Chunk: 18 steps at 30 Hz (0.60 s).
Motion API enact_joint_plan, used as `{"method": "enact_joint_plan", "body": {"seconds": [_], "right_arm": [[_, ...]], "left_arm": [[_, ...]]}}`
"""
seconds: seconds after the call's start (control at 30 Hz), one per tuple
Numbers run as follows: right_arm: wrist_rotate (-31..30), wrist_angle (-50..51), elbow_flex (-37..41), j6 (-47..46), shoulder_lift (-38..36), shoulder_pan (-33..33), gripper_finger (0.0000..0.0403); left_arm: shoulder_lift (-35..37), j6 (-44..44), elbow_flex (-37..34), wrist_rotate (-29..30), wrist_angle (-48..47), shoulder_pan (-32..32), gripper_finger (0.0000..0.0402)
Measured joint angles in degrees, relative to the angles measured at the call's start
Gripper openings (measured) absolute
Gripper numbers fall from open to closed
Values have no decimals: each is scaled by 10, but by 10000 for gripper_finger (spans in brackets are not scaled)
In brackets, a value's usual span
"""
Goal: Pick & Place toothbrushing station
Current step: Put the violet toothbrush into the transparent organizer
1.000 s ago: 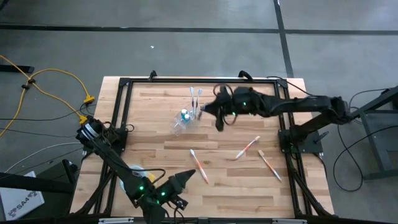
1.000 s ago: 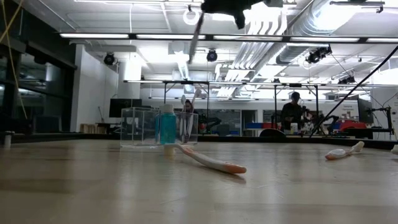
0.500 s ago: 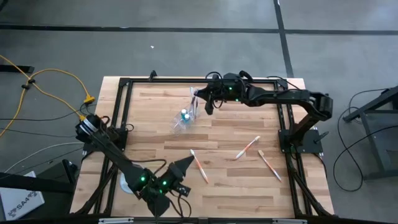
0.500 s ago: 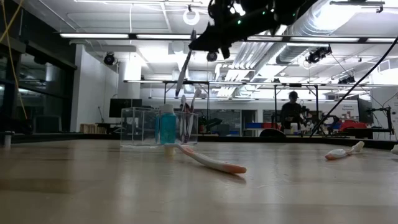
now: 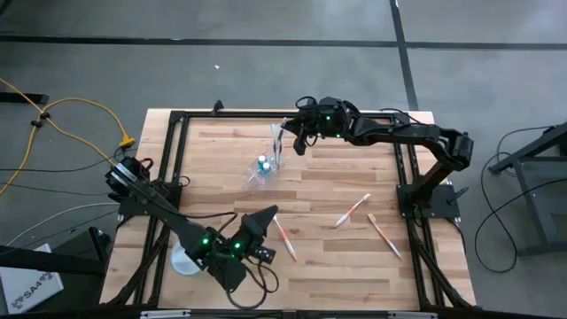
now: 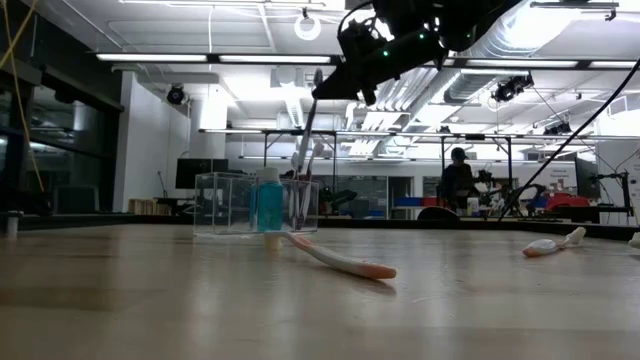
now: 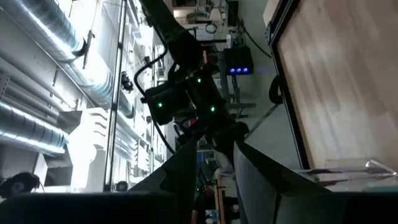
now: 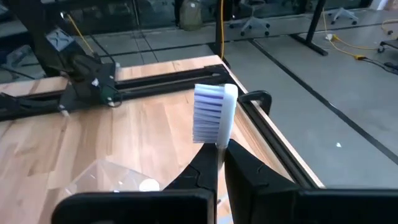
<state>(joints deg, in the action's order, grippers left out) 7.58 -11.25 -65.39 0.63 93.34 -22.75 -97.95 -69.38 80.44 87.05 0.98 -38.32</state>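
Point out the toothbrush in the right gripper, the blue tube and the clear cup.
held toothbrush (image 8: 214,114): right wrist view, on bristle head.
blue tube (image 6: 268,205): low view, on tube body.
clear cup (image 6: 222,205): low view, on side wall.

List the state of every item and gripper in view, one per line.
Right gripper: shut on a toothbrush, above the clear holder.
Held toothbrush: hanging head up over the holder.
Clear holder: upright, with brushes and a blue tube inside.
Blue tube: standing in the holder.
Orange toothbrush: lying flat on the table.
Two more toothbrushes: lying flat, right side.
Left gripper: hovering near the front edge, nothing seen held.
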Motion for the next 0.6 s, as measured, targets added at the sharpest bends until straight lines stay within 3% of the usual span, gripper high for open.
{"method": "enact_joint_plan", "body": {"seconds": [0.3, 0.6], "right_arm": [[3, 2, 0, 10, 11, 1, 4], [5, -19, 0, 10, 72, 1, 4]], "left_arm": [[0, 21, 0, 1, -32, 45, 99], [0, 23, 0, 2, -35, 52, 99]]}}
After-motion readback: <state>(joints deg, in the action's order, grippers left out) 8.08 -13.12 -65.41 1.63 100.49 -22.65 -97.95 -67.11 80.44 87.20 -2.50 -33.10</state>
